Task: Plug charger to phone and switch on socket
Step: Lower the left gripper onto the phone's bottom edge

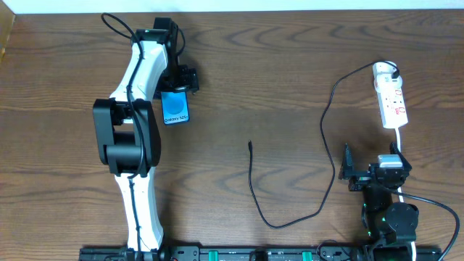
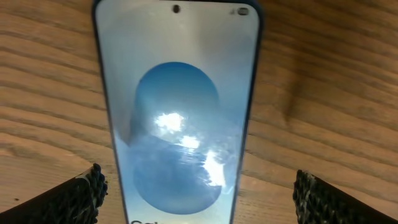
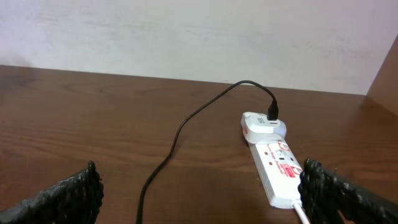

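The phone (image 1: 175,109) lies flat on the wooden table, its screen glowing blue; it fills the left wrist view (image 2: 180,112). My left gripper (image 1: 177,88) is open, low over the phone, with a finger on each side and clear of its edges (image 2: 202,199). The black charger cable (image 1: 325,130) loops across the table; its free connector tip (image 1: 249,143) lies mid-table, far from the phone. Its plug (image 3: 272,113) sits in a white adapter on the far end of the socket strip (image 1: 391,98) (image 3: 283,171). My right gripper (image 1: 371,156) is open and empty, just short of the strip (image 3: 199,193).
The strip's white cord (image 1: 399,138) runs back past my right gripper. The cable's slack loop (image 1: 279,223) lies near the table's front edge. A wall stands behind the table's far edge (image 3: 186,37).
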`<state>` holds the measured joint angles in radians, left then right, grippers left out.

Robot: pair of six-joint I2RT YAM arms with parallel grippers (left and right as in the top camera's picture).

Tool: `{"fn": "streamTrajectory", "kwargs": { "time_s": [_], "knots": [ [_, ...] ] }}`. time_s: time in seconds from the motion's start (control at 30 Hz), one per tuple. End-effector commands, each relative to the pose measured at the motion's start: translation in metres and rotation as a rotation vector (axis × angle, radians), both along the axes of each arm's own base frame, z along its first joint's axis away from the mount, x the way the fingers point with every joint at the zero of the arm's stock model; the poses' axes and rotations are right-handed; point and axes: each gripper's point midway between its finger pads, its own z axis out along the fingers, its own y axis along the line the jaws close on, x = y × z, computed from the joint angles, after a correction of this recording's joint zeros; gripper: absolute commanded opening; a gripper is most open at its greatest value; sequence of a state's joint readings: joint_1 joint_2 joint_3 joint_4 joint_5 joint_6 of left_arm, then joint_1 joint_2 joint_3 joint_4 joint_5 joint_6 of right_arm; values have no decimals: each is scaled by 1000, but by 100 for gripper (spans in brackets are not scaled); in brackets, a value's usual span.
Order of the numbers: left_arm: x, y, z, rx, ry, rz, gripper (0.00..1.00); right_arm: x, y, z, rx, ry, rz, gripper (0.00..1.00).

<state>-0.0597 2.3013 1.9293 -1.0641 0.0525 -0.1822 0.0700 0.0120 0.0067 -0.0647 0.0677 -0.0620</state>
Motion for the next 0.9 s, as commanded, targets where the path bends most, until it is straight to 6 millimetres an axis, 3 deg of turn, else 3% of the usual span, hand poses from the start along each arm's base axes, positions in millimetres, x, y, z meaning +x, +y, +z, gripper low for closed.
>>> {"fn": "streamTrajectory", "kwargs": {
  "time_s": [0.0, 0.5, 0.87],
  "knots": [
    [-2, 10, -7, 21, 19, 3, 98, 0, -1, 0, 4, -1, -6, 99],
    [-1, 11, -11, 21, 17, 16, 98, 0, -1, 0, 4, -1, -6, 99],
    [-9, 11, -42, 24, 87, 15, 98, 0, -1, 0, 4, -1, -6, 99]
  ]
}}
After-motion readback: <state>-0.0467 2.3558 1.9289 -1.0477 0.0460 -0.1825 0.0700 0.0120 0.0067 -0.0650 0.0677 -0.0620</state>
